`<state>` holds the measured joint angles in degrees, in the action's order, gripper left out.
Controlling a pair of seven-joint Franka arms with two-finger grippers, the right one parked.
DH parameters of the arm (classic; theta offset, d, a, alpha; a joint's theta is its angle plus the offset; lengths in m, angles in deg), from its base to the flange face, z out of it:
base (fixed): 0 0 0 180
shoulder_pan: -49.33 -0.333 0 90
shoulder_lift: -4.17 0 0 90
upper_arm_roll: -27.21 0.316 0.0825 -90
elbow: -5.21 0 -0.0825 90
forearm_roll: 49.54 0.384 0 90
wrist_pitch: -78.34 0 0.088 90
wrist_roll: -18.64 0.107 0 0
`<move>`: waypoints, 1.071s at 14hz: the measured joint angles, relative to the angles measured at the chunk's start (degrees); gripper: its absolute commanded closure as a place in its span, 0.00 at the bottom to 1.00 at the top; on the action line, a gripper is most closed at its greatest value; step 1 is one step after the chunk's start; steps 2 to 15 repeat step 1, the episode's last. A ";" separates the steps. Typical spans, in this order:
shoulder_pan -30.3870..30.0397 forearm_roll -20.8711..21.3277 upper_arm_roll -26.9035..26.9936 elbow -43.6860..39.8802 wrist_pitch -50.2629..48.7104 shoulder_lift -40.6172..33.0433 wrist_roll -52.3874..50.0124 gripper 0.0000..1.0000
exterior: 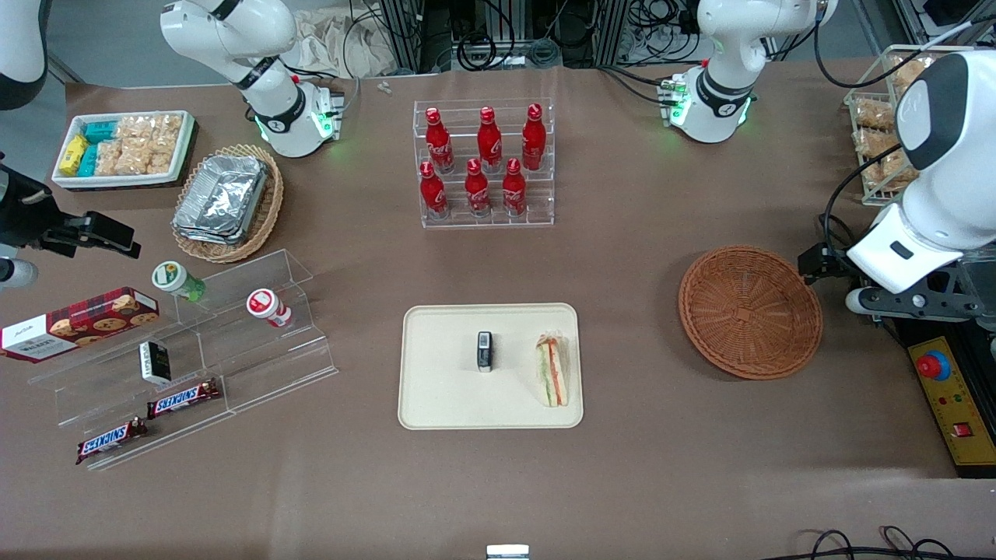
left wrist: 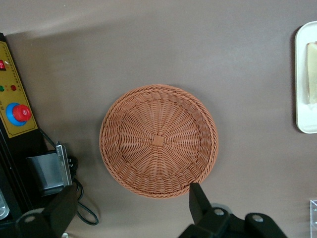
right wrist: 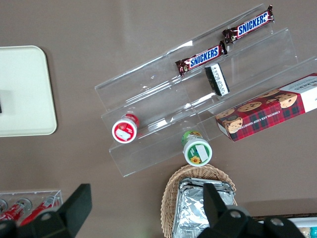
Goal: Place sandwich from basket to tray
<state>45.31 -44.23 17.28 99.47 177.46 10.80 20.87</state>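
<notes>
The sandwich [exterior: 552, 370] lies on the tray [exterior: 436, 404] beside a small dark item [exterior: 485, 351]. Farther off, the basket [exterior: 750, 311] holds nothing (bare weave), with the tool [left wrist: 131, 208] spread wide above its rim.

Lighting even and bright from overhead; shadows soft and short beneath the basket [exterior: 750, 311] and tray [exterior: 436, 404]. Glare noted on foil containers [exterior: 220, 196]. The gripper [left wrist: 131, 208], near the basket, appears dark.

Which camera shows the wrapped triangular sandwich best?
The front view: the wrapped triangular sandwich lies whole on the cream rectangular tray. The left wrist view, whose open gripper hovers above the round reddish-brown wicker basket, catches only its edge. The right wrist view misses it.
</notes>
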 measured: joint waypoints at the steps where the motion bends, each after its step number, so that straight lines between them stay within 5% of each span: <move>1: 0.00 0.00 0.00 -0.04 -0.12 0.00 0.22 0.00; 15: 0.00 0.00 0.00 -0.04 -0.12 0.00 0.22 0.00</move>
